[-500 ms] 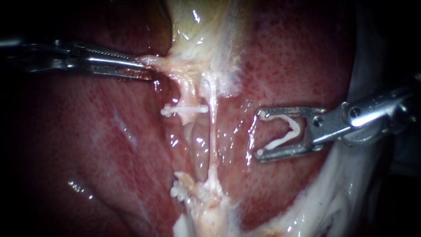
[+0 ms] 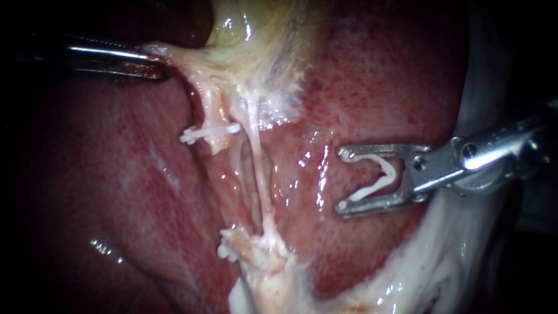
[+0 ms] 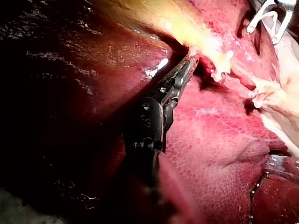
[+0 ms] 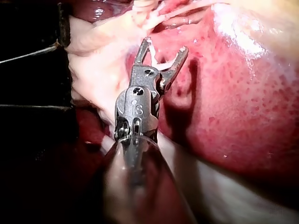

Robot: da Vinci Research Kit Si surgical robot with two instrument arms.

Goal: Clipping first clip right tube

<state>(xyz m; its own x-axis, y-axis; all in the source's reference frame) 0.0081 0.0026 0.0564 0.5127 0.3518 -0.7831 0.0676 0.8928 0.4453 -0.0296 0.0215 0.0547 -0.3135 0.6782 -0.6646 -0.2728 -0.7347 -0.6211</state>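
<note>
Left instrument (image 2: 158,67) comes in from the far left. Its jaws are clamped narrow on the pale tissue (image 2: 174,58) at the gallbladder (image 2: 256,29) edge, and that tissue is stretched toward the left.

Right instrument (image 2: 343,180) comes in from the right. Its jaws stand wide with an open clip (image 2: 381,174) seated between them, one clip leg against each jaw. The right wrist view shows the same: a forked tip with the white clip inside.

Right tube (image 2: 260,174) is the thin pale strand running from the gallbladder base near-ward to the fatty stump. It is bare, with no clip on it. It lies left of the right instrument's tips and clearly apart from them, with wet liver (image 2: 116,174) surface between.

Left tube (image 2: 212,110) sits just left of the right tube and has a closed clip (image 2: 209,132) across it. A second closed clip (image 2: 224,251) sits at the near stump, left of where the right tube ends.
</note>
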